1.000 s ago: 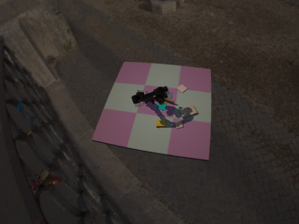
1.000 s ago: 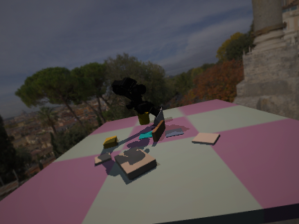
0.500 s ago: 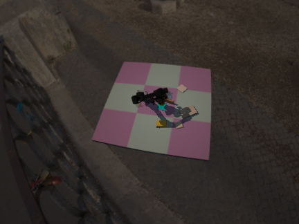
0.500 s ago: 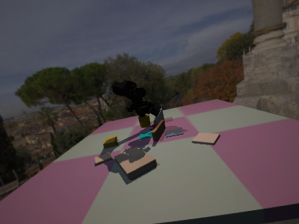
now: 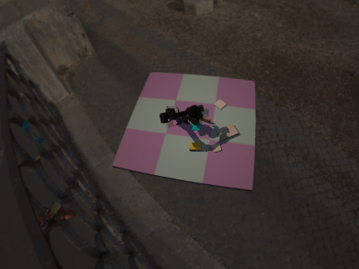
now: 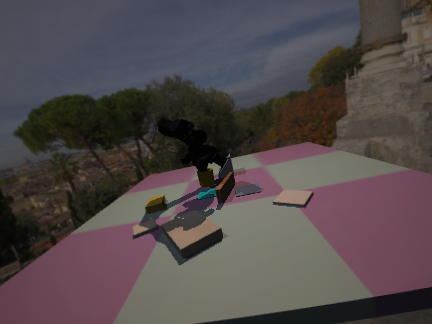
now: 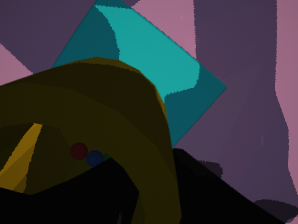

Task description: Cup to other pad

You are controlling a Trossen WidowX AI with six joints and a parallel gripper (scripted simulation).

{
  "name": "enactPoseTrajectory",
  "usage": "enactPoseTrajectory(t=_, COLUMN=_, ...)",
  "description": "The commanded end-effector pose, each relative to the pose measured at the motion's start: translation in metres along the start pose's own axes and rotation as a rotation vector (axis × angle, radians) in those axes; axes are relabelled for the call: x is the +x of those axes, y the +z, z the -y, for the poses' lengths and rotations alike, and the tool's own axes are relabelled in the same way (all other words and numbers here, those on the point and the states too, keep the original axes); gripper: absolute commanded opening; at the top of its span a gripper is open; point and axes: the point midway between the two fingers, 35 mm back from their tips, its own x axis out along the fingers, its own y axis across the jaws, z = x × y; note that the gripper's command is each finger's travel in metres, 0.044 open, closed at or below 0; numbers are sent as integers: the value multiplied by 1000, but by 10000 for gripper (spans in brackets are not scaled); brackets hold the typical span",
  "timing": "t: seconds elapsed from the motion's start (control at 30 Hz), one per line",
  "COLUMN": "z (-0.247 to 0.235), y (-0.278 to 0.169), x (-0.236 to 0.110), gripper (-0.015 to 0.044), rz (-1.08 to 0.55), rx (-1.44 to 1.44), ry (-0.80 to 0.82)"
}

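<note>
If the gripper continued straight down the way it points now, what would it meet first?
Probably the teal pad. The gripper, jaws shut on the yellow cup, points down, and the wrist view shows the pad just beyond the cup's rim. The height above it is unclear.
</note>
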Motion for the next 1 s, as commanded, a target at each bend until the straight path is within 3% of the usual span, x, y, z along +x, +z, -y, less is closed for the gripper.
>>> enactPoseTrajectory(t=0.0, z=2, y=1, x=5, gripper=0, rz=7, rx=-3, ry=1)
enactPoseTrajectory(t=0.97, z=2, y=1, x=33, gripper=0, rz=2, rx=1, ry=-1)
